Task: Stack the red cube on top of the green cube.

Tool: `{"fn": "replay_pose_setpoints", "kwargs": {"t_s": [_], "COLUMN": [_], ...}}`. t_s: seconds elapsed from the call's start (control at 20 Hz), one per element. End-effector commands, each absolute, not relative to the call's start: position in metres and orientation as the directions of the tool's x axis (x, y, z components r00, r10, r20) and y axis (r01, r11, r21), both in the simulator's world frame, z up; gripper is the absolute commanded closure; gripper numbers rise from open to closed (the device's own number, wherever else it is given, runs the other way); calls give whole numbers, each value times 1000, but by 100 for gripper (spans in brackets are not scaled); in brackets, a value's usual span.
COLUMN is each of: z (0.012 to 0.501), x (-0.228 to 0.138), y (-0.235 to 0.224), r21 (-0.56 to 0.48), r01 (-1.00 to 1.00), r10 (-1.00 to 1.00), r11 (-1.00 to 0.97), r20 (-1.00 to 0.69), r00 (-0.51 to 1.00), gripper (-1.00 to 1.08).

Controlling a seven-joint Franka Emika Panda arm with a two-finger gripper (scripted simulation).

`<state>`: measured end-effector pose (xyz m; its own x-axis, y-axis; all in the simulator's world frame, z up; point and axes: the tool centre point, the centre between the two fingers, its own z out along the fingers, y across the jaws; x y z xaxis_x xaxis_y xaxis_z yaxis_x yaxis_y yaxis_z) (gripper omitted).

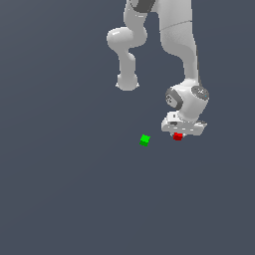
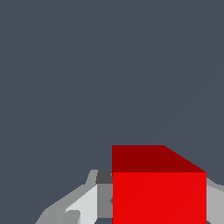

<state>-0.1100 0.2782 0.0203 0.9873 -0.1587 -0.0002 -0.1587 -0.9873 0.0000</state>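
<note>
I see the hand (image 1: 178,133) low over the tabletop (image 1: 74,199), its fingers closed on the red cube (image 1: 178,136), with only the top of the cube hidden under the white body in the exterior view. In the wrist view the red cube (image 2: 159,197) sits between the fingers (image 2: 85,205) and is cut off at the frame edge. The green cube (image 1: 145,140) lies near, on the exterior view's left, apart from it.

I see the red cube (image 1: 177,136) right of centre in the exterior view, tiny, bright and plain. The green cube (image 1: 145,140), equal in size, lies near the frame's middle, apart from it toward the exterior view's left.
</note>
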Motion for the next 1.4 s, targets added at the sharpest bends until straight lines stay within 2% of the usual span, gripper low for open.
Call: {"fn": "replay_pose_setpoints", "kwargs": {"t_s": [0.0, 0.6, 1.35], "z": [20, 30, 112], "x": [-110, -110, -111], "y": [278, 278, 278], "r21": [0, 0, 0], "r01": [-159, -159, -159], "r10": [-159, -159, -159], "r11": [-987, -987, -987], "r20": [0, 0, 0], "r00": [987, 987, 987], "gripper": [108, 108, 108]}}
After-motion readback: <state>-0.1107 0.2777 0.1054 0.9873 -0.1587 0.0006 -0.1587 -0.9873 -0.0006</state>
